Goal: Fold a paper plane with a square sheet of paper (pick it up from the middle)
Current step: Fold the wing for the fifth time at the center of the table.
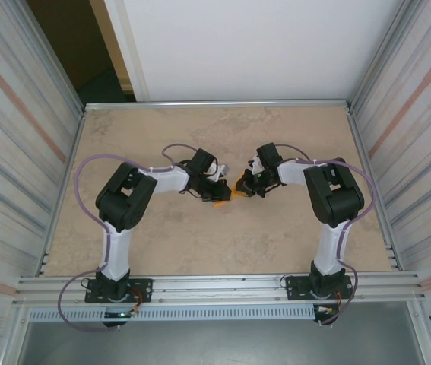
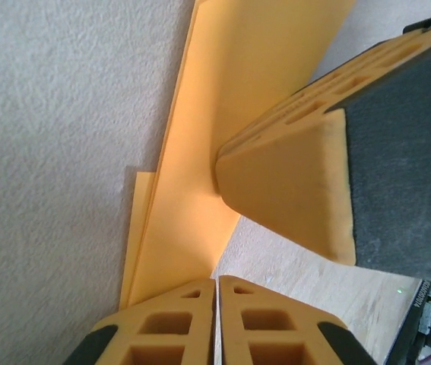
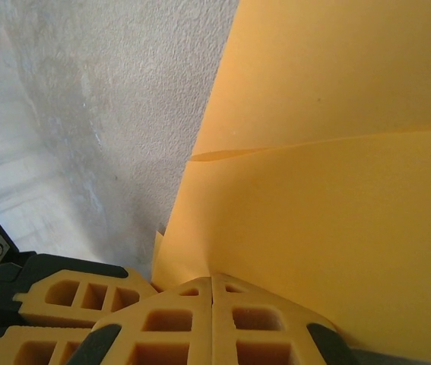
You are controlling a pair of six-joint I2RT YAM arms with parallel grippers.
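The left gripper [image 2: 215,323] is slightly open and the right gripper [image 3: 213,319] is pinched tight on the folded paper [image 2: 200,137] in the middle of the table [image 1: 162,243], so I'd hold that pinch firm and line up the layered edges before creasing.

Top view: even, diffuse light; faint soft shadows on the table [image 1: 223,243]; side walls [image 1: 17,137] splay toward the frame edges. Wrist views bright; orange paper [image 2: 230,91] glows and casts a narrow shadow. Left edge of the right wrist view is washed out and blurred.
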